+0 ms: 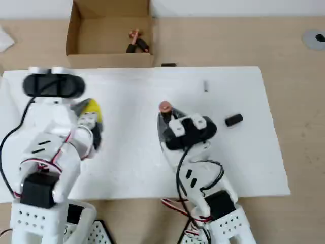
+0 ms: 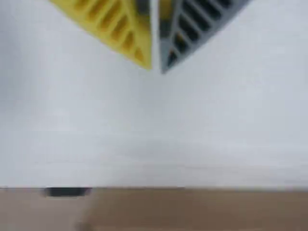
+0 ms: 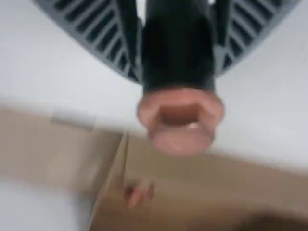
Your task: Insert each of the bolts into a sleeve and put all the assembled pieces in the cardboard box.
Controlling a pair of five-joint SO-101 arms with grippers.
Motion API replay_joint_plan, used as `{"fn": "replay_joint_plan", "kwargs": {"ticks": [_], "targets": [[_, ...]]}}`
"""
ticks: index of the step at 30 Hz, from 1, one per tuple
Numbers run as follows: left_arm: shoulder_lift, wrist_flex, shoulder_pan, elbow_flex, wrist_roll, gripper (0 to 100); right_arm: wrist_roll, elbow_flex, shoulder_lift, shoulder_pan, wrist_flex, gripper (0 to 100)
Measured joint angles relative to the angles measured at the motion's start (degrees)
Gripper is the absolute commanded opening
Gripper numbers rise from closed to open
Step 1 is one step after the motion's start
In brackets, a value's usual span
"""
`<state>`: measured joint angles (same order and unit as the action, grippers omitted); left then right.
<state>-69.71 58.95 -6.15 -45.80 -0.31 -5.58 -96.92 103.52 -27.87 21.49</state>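
My right jaws are clamped on a black sleeve (image 3: 178,48) with a copper-coloured bolt head (image 3: 179,118) poking out of its end. I hold it over the white sheet (image 1: 254,168) on the counter (image 1: 299,101), well short of the cardboard box (image 1: 73,30). My left jaws are closed on nothing, low over the sheet on the other side. My worry is that I grip only the sleeve, so if I tip that end down on the way to the box, the bolt could slide out. If I travel too low, the piece could also clip the box's near wall. A loose sleeve (image 1: 233,120) lies near my right arm, and a careless swing could knock it away. I cannot see how deep the bolt sits. The assembled pieces (image 1: 137,41) in the box overlap, so I cannot count them, and a small grey thing (image 1: 205,86) farther out is too small to name.
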Motion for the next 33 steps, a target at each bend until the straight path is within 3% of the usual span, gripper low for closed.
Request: {"fn": "replay_joint_plan", "kwargs": {"ticks": [10, 15, 23, 33], "targets": [[0.00, -11.87, 13.63, -17.76, -0.62, 0, 11.16, 0.00, 0.00, 4.75, -7.65, 0.9], [0.09, -16.09, 15.47, -26.46, -2.81, 0, 12.66, 2.55, -5.19, 5.19, -12.13, 0.9], [0.09, -17.41, 15.65, -27.34, -3.78, 0, 12.66, 23.65, -40.88, 5.19, -20.48, 0.9], [0.35, -15.38, 15.65, -27.34, -15.03, 0, 12.66, 61.80, -94.68, 3.16, -30.15, 0.9]]}}
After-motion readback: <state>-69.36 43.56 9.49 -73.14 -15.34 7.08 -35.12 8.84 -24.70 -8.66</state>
